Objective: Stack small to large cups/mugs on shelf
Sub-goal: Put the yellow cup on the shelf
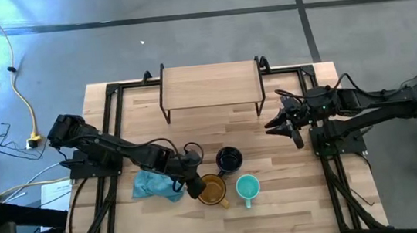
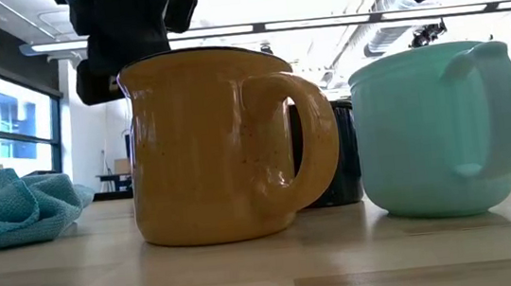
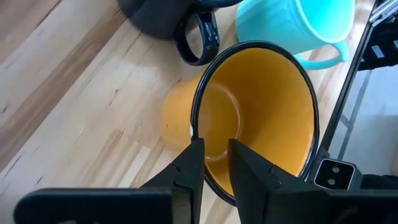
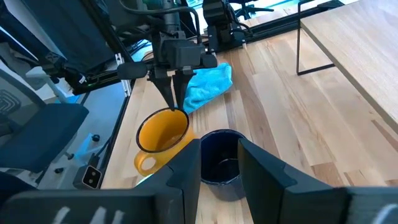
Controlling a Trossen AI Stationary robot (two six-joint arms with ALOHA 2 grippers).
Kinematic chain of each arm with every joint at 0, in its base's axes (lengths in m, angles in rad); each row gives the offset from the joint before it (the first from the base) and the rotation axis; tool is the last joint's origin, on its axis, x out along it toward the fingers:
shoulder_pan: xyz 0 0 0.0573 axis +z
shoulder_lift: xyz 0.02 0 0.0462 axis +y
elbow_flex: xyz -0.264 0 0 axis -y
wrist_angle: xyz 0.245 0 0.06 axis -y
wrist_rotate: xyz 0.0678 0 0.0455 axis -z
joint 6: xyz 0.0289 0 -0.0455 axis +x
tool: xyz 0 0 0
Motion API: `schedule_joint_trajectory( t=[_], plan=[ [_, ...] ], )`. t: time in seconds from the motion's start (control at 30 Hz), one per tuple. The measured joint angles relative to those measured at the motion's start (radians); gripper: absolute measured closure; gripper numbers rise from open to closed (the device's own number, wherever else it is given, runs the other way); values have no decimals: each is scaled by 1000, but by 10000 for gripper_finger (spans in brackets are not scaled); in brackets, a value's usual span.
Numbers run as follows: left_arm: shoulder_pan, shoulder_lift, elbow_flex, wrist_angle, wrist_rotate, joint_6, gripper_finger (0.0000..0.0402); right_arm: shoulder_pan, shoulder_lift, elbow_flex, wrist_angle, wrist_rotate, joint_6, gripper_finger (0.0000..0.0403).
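Note:
Three mugs stand on the table near its front edge. The yellow mug (image 1: 212,190) is on the left, the teal mug (image 1: 247,188) to its right, and the black mug (image 1: 229,160) behind them. Each rests upright on its base. My left gripper (image 3: 216,162) slants down at the yellow mug's left rim, open by a narrow gap, with one finger outside the wall and one inside. My right gripper (image 1: 283,122) hangs open above the table's right side, away from the mugs. The shelf (image 1: 209,85) stands on thin black legs at the far edge. My left gripper straddles the yellow mug's rim (image 3: 198,134) on the side away from its handle. It comes slanting down from the table's left. I cannot tell whether either finger touches the wall. The mug stands upright on the table (image 2: 208,148).
A crumpled blue cloth (image 1: 153,184) lies on the table just left of the yellow mug, under my left arm. Black frame rails (image 1: 109,135) run along the table's left and right sides. Bare wood lies between the mugs and the shelf.

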Motion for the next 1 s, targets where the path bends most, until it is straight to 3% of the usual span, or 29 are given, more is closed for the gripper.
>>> schedule_joint_trajectory(
  t=[1.0],
  plan=[
    [0,18,22,-40,-77,64,339,0,0,0,0,0,-23,307]
  ],
)
